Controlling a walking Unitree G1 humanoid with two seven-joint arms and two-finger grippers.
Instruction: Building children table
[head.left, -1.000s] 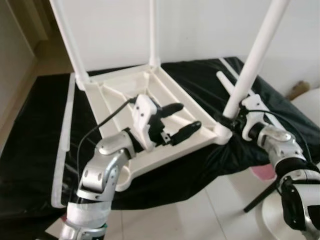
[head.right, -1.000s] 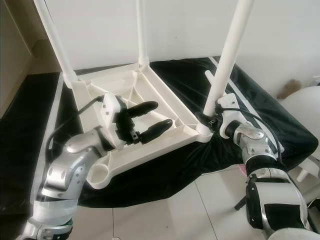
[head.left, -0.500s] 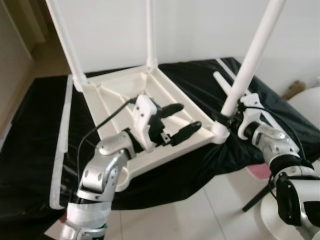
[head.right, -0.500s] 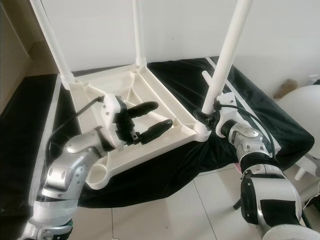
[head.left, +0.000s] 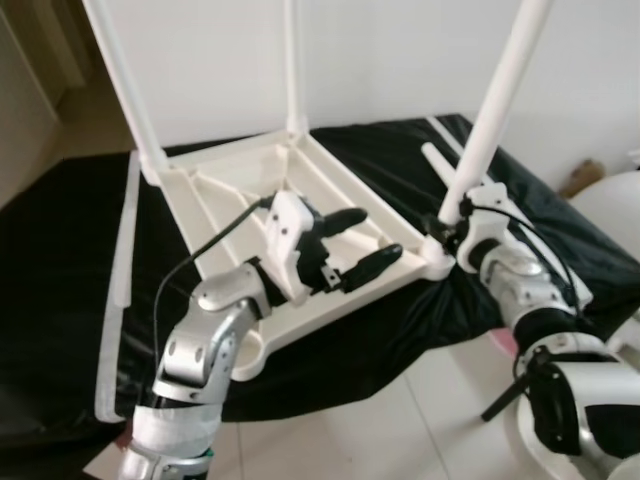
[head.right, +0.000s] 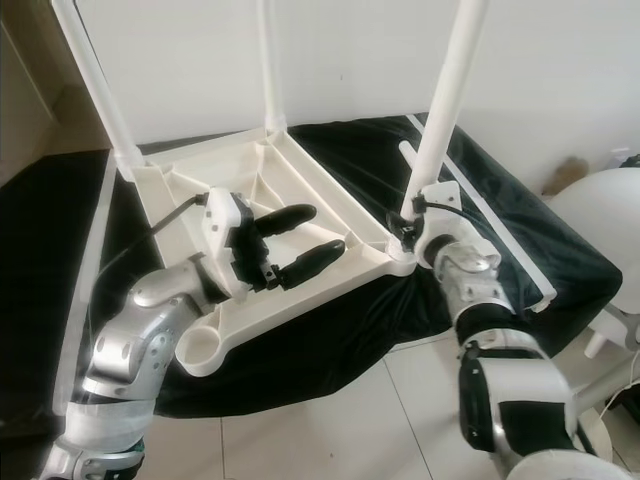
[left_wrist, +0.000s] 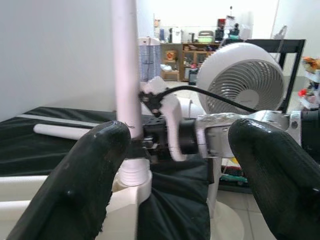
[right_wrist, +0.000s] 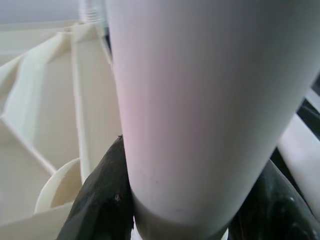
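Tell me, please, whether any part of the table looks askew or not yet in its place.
One empty round corner socket of the upturned white plastic tabletop has no leg, and a loose white leg lies on the black cloth. The leg gripped by the right tool leans slightly.

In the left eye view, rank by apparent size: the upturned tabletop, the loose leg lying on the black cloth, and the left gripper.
1. Upturned tabletop, clearly largest.
2 and 3. Left gripper and loose leg: they look similar, and the gripper sits nearer the camera, so I won't rank them.

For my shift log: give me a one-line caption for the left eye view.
Right gripper clamps a leg at the upturned tabletop's corner; left gripper hovers open.
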